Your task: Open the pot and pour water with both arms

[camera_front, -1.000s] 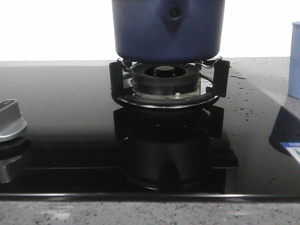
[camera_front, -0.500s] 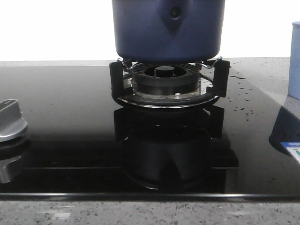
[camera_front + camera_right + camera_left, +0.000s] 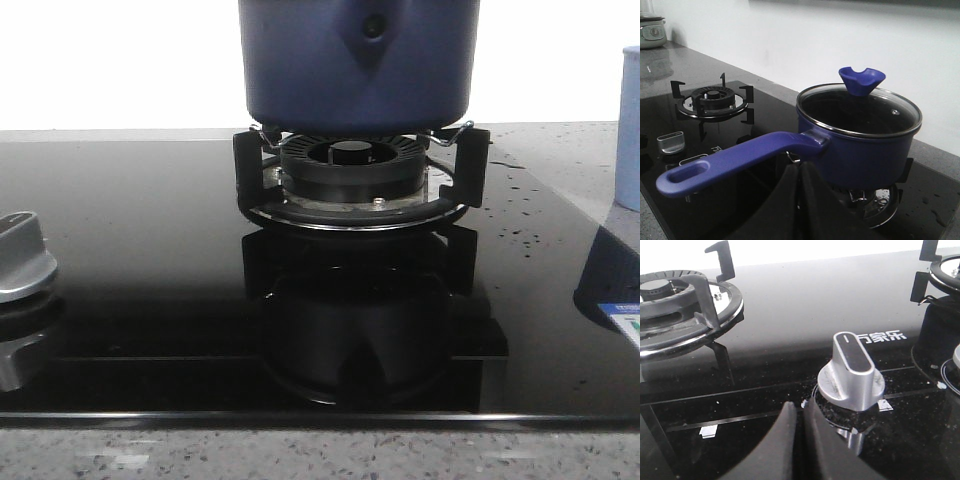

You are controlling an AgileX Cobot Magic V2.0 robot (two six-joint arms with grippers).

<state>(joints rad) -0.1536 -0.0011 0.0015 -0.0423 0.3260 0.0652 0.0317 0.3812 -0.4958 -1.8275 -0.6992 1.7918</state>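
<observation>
We see our left claw low over the black glass stove top, its two dark fingers pressed together with nothing between them. A silver knob stands just beyond it. Our right claw has its fingers closed together too, holding nothing, just below the long blue handle of the pot. The dark blue pot sits on the right burner, and its glass lid with a blue knob is on. A pale blue cylinder stands on the grey bench, far right
</observation>
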